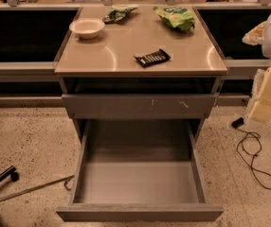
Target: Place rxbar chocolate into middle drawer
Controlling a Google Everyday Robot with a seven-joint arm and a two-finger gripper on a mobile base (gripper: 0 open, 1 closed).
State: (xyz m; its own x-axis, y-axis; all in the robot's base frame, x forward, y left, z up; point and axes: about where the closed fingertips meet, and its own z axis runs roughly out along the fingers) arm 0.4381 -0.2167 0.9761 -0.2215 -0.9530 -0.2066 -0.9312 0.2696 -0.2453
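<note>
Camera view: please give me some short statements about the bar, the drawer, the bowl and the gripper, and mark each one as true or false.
1. The rxbar chocolate lies on the cabinet top, near its front edge. True.
2. The middle drawer is closed. False: it is pulled out and open, and the bar is not in it.
3. The white bowl stands on the left rear part of the top. True.
4. The gripper holds the bar. False: it is at the right edge of the view, beside the cabinet and apart from the bar.
5. The green snack bag lies in the drawer. False: it lies on the top, at the right rear.
</note>
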